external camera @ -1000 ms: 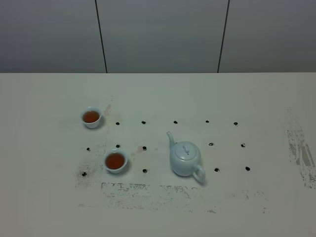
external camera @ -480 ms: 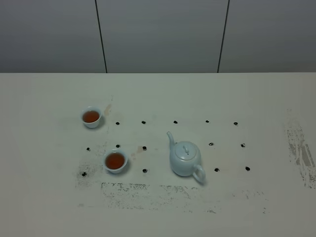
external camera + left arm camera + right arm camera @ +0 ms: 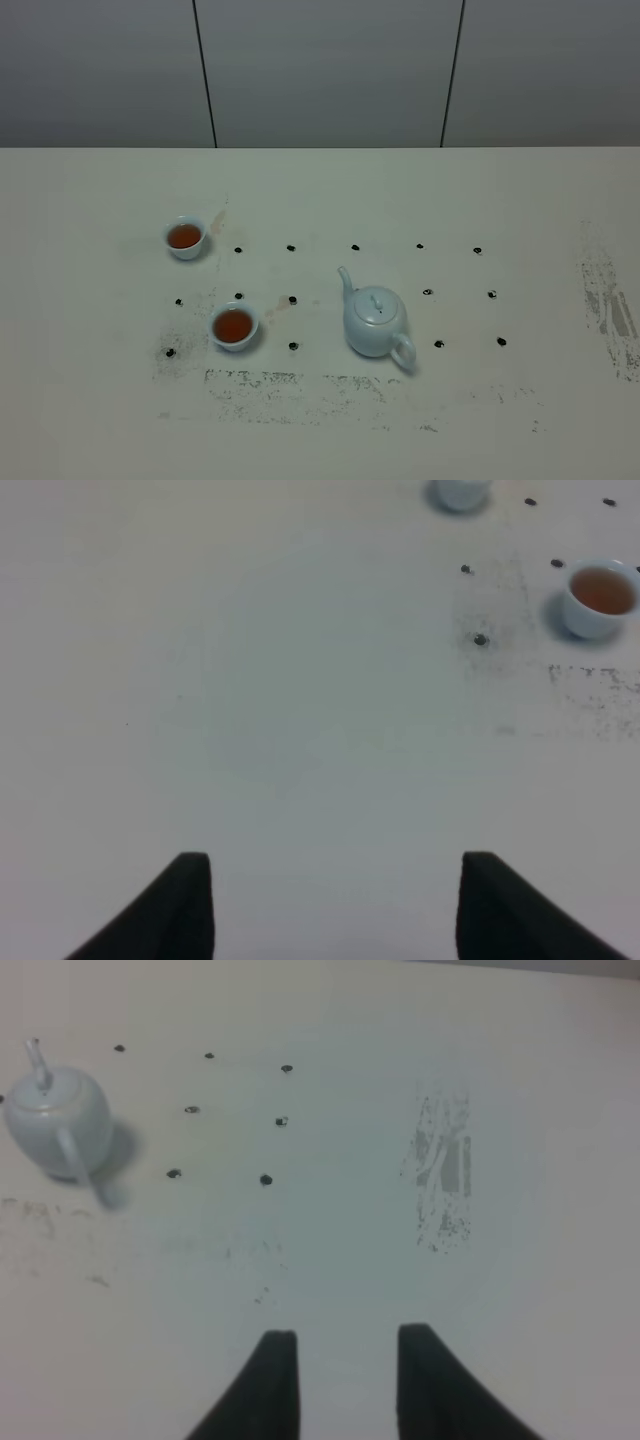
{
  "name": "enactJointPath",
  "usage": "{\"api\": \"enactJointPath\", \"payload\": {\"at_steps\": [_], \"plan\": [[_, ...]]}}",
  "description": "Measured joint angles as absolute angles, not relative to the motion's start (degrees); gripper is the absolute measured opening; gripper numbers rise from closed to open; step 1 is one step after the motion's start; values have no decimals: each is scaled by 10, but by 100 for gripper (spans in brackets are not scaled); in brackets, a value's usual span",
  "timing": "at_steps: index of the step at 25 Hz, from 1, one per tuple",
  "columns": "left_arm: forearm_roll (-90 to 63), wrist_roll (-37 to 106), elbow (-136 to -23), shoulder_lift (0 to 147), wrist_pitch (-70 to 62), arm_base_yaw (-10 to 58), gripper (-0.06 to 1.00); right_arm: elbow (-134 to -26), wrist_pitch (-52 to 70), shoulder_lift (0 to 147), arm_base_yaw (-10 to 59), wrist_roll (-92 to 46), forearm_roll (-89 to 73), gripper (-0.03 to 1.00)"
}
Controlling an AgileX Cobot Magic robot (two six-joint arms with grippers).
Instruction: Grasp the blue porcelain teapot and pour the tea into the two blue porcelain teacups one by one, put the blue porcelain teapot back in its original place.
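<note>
Nothing has moved since the earlier frames.
Teapot (image 3: 375, 322): upright on the table (image 3: 500, 200), near centre, spout to the far left, handle to the near right.
Teacups: far cup (image 3: 185, 238) at left, near cup (image 3: 234, 326) left of the teapot; both hold reddish-brown tea.
Left gripper (image 3: 335, 905): jaws apart in its view, grasping nothing.
Right gripper (image 3: 345, 1380): jaws parted, empty, well right of the teapot.
</note>
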State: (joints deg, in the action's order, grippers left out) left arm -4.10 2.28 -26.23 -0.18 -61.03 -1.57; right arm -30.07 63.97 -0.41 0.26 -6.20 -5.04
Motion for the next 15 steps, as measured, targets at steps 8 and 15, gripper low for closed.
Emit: {"api": "enactJointPath", "payload": {"at_steps": [8, 15], "plan": [[-41, 23, -262, -2, -610, -16, 50, -301, 639, -4, 3, -60, -50, 23], [-41, 23, -262, -2, -610, -16, 50, -301, 639, -4, 3, -60, -50, 23]]}}
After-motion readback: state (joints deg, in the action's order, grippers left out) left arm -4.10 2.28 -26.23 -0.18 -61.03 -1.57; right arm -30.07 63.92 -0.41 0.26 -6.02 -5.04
